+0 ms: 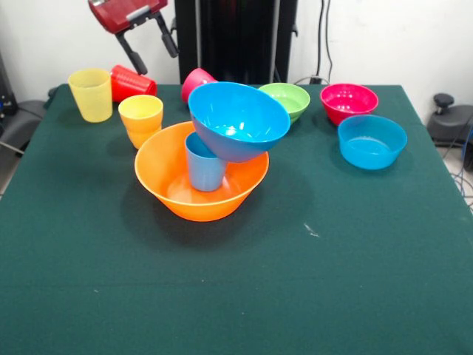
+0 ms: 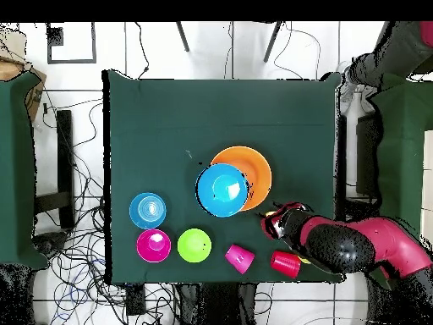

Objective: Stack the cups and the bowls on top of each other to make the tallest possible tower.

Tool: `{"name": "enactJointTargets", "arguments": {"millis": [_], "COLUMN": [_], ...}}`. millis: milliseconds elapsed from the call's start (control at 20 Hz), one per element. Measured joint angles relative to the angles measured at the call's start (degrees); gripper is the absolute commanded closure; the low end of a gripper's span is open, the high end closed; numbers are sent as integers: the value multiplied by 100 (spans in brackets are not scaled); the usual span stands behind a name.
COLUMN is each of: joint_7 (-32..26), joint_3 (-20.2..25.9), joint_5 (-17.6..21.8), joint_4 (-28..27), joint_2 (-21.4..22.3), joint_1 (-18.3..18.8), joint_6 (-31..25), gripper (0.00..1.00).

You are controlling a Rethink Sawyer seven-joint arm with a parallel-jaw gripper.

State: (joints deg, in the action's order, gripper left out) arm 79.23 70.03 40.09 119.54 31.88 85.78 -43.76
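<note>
one large orange bowl (image 1: 201, 185) sits at frame centre on the table (image 1: 295, 281); inside it stands a light blue cup (image 1: 204, 164) carrying a tilted large blue bowl (image 1: 238, 120). pincer (image 1: 151, 43), upper left, open and empty.

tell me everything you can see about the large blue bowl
The large blue bowl is round, glossy plastic, bright blue inside and out, and empty. It is not flat: it sits tilted on the rim of the light blue cup, which stands upright inside the large orange bowl. Its opening tips toward the camera in the front view. From overhead it covers much of the orange bowl. The end effector is clear of it.
</note>
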Motion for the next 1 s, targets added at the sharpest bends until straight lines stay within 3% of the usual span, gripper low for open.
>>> {"name": "enactJointTargets", "arguments": {"millis": [1000], "joint_7": [-71], "joint_3": [-45], "joint_5": [190], "joint_4": [-164], "joint_2": [-4], "joint_1": [80], "joint_6": [0], "gripper": [0]}}
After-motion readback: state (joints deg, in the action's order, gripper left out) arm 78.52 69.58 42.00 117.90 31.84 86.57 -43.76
